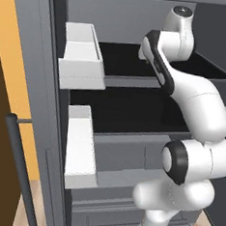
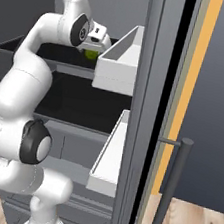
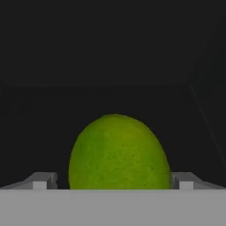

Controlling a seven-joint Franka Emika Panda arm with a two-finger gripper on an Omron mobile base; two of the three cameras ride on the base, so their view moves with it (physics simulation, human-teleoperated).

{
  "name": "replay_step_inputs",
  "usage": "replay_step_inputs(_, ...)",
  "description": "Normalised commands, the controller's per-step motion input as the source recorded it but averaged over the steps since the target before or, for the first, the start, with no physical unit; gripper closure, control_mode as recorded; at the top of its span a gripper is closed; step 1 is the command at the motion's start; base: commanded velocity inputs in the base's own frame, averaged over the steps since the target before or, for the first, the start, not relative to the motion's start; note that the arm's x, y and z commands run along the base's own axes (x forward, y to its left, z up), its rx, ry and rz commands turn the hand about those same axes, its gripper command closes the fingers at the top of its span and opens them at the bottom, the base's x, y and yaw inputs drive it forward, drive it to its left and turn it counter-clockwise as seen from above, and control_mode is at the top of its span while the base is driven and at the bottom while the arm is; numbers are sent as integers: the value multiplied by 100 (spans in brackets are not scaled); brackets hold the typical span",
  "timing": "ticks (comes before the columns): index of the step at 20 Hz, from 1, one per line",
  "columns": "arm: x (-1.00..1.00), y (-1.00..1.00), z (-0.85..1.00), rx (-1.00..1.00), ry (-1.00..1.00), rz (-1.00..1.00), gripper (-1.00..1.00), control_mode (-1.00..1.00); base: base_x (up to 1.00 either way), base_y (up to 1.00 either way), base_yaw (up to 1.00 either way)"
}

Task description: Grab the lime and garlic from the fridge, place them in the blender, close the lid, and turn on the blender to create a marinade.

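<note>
With the hand standing wide open around the lime, which is sitting on the upper black shelf inside the fridge, it should be closing squarely across the fruit's middle before lifting.

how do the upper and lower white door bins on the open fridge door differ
Height: in the left base view the upper door bin sits level with the top black shelf; the lower door bin hangs under it, beside the lower black shelf.
Shape: the upper door bin looks shorter and boxier, the lower door bin longer and narrower.
Neighbours: in the right base view the lime and the gripper sit beside the upper door bin, not the lower.
Both are white and look empty.
</note>
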Motion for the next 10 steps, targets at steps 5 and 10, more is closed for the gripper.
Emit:
replay_step_inputs(5,16,0,-6,0,4,2,-100,-100,0,0,0)
replay_step_inputs(10,9,0,-9,0,3,3,100,-100,0,0,0)
